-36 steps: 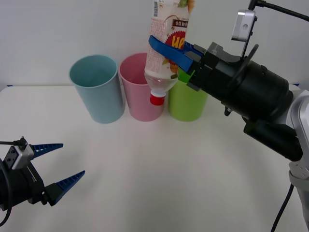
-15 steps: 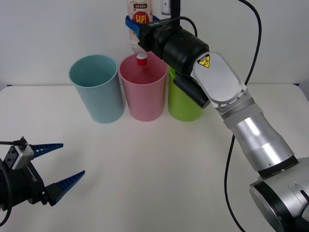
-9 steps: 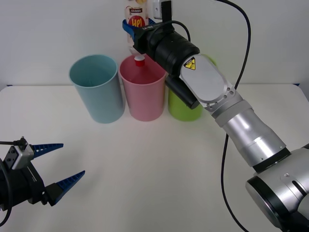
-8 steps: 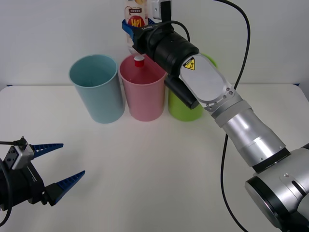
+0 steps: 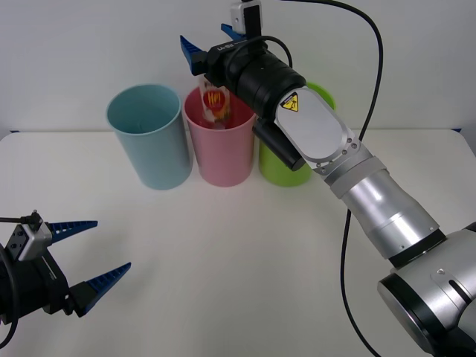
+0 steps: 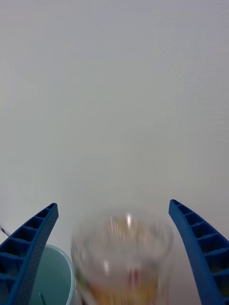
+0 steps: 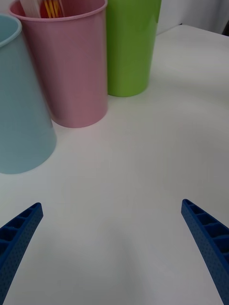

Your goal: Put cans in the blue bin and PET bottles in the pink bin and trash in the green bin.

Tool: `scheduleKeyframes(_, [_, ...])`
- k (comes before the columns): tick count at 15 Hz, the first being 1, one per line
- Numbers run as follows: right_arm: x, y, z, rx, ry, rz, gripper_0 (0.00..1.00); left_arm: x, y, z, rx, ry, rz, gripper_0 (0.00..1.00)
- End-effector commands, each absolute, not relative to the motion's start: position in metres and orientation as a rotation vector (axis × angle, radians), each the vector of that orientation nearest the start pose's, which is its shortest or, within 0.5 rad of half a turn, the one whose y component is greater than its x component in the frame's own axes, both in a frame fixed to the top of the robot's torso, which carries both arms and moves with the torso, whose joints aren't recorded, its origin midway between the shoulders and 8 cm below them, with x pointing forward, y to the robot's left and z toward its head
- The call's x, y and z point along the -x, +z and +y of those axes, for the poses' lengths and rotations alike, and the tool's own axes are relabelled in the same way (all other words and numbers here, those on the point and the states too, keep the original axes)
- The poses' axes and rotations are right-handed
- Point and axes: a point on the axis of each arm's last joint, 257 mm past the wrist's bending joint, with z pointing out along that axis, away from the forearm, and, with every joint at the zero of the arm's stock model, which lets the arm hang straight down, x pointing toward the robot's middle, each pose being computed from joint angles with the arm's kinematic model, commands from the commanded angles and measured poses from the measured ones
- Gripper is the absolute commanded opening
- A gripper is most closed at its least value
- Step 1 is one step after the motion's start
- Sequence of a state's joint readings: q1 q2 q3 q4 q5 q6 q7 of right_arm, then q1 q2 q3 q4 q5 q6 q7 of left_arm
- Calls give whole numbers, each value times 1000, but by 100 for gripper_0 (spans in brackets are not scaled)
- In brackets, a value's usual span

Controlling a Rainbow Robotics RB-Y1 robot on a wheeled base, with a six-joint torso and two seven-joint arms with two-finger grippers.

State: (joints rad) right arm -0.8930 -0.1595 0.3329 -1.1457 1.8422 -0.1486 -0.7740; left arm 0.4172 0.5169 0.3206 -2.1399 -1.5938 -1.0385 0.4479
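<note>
My right gripper (image 5: 212,43) is open above the pink bin (image 5: 223,152), its blue fingers (image 6: 29,248) spread wide. The PET bottle (image 5: 216,103) is loose below them, upside down, its red-and-yellow label showing at the bin's mouth. It looks blurred in the right wrist view (image 6: 121,257) and pokes over the pink bin's rim (image 7: 71,62) in the left wrist view (image 7: 40,7). The blue bin (image 5: 149,137) stands left of the pink one and the green bin (image 5: 286,160) right of it. My left gripper (image 5: 93,253) rests open near the table's front left. Cans and trash are out of view.
The three bins stand in a row at the back of the white table (image 5: 245,260), close to the wall. My right arm (image 5: 357,178) stretches over the green bin. The left gripper (image 7: 114,248) faces the bins across bare tabletop.
My right gripper carried the upside-down bottle left over the pink bin, then opened. The bottle has dropped from the fingers into the bin's mouth. The left arm has not moved.
</note>
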Motion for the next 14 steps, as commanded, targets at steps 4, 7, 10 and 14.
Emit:
scheduleKeyframes(4, [-649,22,65,473,534,1312,92,-345,-204,245,-846,-384,1798,100])
scheduleKeyframes(7, [-647,20,66,480,554,1323,92,-345,-204,245,-846,-384,1798,100])
scheduleKeyframes(10, [-626,50,69,520,670,1309,94,-345,-204,245,-846,-384,1798,100])
scheduleKeyframes(14, [-584,64,33,587,786,1291,95,-345,-204,245,-846,-384,1798,100])
